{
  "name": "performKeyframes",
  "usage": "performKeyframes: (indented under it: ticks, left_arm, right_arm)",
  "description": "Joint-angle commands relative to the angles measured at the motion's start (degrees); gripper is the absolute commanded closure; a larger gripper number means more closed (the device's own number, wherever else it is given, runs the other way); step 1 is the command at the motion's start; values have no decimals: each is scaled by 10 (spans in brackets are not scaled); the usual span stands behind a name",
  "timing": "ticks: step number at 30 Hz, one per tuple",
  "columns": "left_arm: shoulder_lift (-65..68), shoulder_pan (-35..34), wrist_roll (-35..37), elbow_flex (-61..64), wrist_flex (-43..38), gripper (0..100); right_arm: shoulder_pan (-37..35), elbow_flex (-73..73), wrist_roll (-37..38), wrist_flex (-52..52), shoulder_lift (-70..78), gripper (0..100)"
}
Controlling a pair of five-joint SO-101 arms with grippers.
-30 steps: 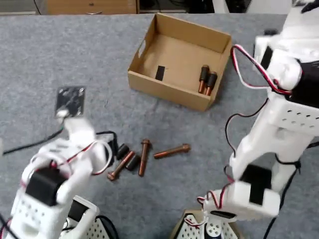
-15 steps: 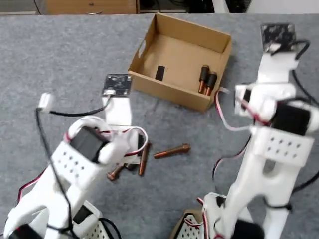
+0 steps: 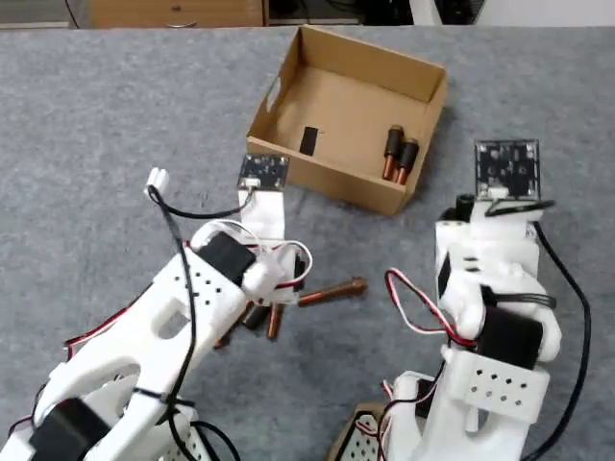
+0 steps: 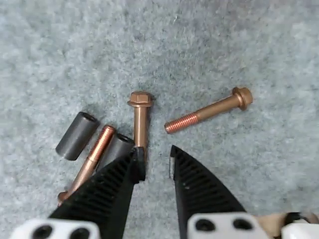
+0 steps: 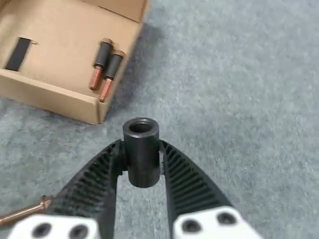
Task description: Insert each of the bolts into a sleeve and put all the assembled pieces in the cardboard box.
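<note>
We record one table [image 3: 106, 106], covered from edge to edge in grey, felt-like cloth with a short, mottled nap. The light on it is even and the shadows are soft. Beyond its far edge we note one piece of light brown wooden furniture [image 3: 178, 12]. Beside that is a dark recess [image 3: 327, 10], and further along, a white surface [image 3: 538, 10].

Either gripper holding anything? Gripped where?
Right gripper holds a dark sleeve, clamped across its sides about mid-length, bore end clear. Left gripper is open above the loose bolts, holding nothing.
</note>
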Motion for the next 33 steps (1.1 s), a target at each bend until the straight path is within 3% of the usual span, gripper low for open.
performKeyframes:
  ticks: [1,18,26,29,33]
  left_arm:
    - [16,5,0,11,-32,909]
    - [222,0,-66,30,-164,906]
    - [288,0,-70,4,-166,909]
    - [303,-18,-69,-18,-163,990]
    - [306,-40,-69,-57,-141,983]
  right_arm:
    - [27,22,6,-19,-16,998]
    - [31,44,6,-18,-18,998]
    - [31,44,6,-17,-18,998]
    - [30,44,6,-17,-17,998]
    - [28,44,6,-16,-18,998]
